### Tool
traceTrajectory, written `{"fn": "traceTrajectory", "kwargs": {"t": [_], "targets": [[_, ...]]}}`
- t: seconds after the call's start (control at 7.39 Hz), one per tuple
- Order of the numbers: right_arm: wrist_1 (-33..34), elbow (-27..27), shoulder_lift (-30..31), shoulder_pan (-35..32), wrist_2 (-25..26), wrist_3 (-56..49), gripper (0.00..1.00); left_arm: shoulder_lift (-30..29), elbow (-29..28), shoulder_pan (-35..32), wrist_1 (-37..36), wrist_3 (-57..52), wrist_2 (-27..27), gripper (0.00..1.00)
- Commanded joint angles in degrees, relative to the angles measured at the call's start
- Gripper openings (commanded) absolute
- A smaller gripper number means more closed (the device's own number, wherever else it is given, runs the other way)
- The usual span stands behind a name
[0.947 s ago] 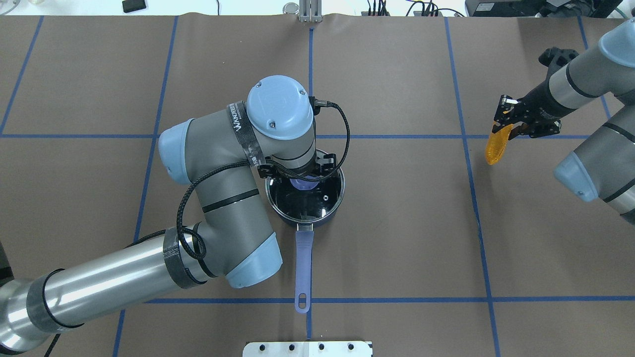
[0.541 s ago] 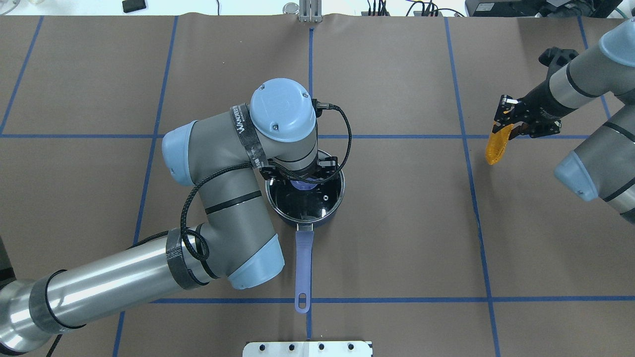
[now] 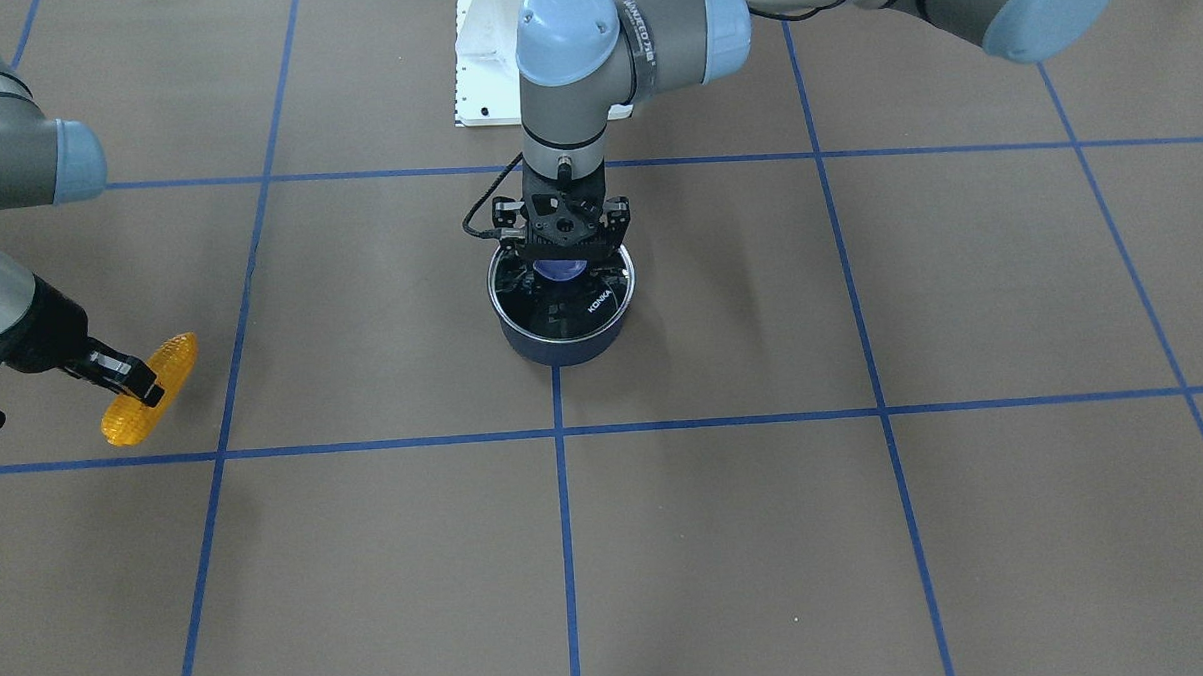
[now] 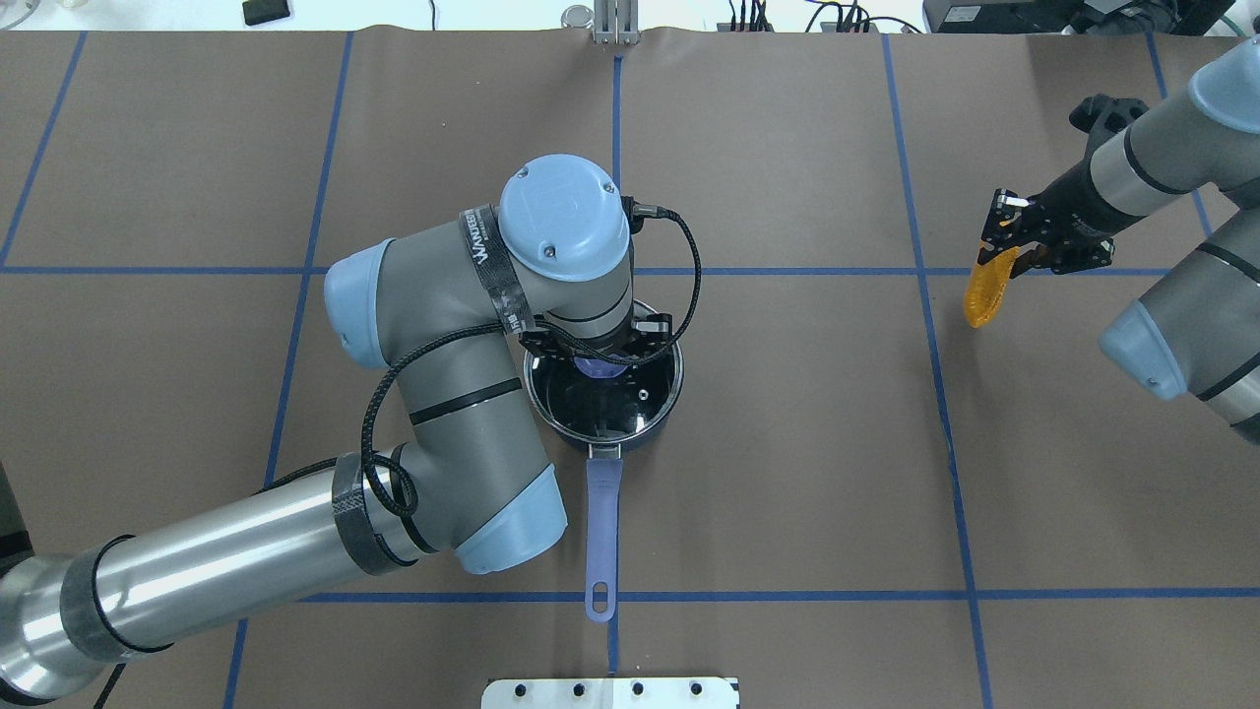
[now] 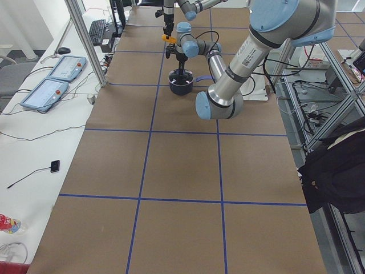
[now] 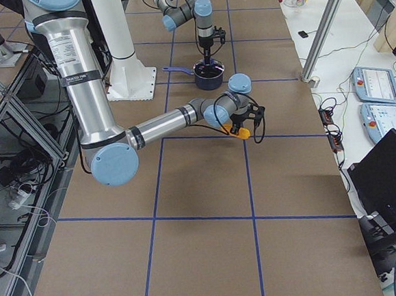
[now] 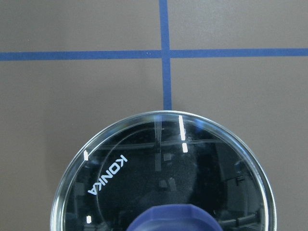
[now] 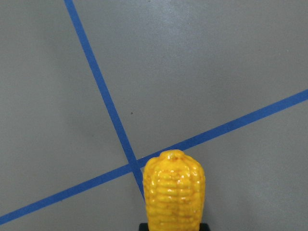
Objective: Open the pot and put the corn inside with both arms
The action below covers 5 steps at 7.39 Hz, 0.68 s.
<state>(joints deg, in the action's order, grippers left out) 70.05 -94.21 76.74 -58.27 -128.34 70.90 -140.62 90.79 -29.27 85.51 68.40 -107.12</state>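
Observation:
The navy pot (image 4: 635, 440) stands at the table's middle, its lavender handle (image 4: 601, 522) pointing toward the robot. The glass lid (image 4: 615, 406) with its purple knob (image 4: 598, 366) lies on the pot. My left gripper (image 4: 597, 356) stands straight down over the knob, its jaws spread on either side of it; it also shows in the front view (image 3: 561, 249). The left wrist view shows the lid (image 7: 159, 178) and knob (image 7: 173, 219) close below. My right gripper (image 4: 1006, 251) is shut on the middle of the corn (image 4: 983, 293), held off the table at the far right.
A white base plate (image 4: 610, 692) sits at the near edge behind the pot handle. Blue tape lines (image 4: 787, 271) grid the brown table. Teach pendants (image 5: 51, 77) lie on a side bench beyond the far edge.
My left arm has shifted slightly over the pot, the gripper staying at the knob. The lid stays on the pot. The right gripper with the corn has barely moved.

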Motion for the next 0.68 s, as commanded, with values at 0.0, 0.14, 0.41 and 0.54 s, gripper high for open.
{"fn": "traceTrajectory", "kwargs": {"t": [0.0, 0.14, 0.41, 0.54], "targets": [[0.17, -0.53, -0.10, 0.00, -0.07, 0.56, 0.31, -0.09, 1.22, -0.09, -0.08, -0.10, -0.01, 0.60], [0.52, -0.88, -0.71, -0.26, -0.68, 0.82, 0.32, -0.09, 3.15, -0.78, -0.69, -1.32, -0.10, 0.60], [4.62, -1.67, -3.86, -0.88, -1.47, 2.04, 0.32, 4.36, 8.94, -3.94, -1.57, -5.52, -2.72, 0.60], [7.61, -3.51, -5.36, -0.79, -1.48, 2.84, 0.32, 9.18, 13.58, -5.87, -1.48, -9.21, -3.26, 0.60]]}}
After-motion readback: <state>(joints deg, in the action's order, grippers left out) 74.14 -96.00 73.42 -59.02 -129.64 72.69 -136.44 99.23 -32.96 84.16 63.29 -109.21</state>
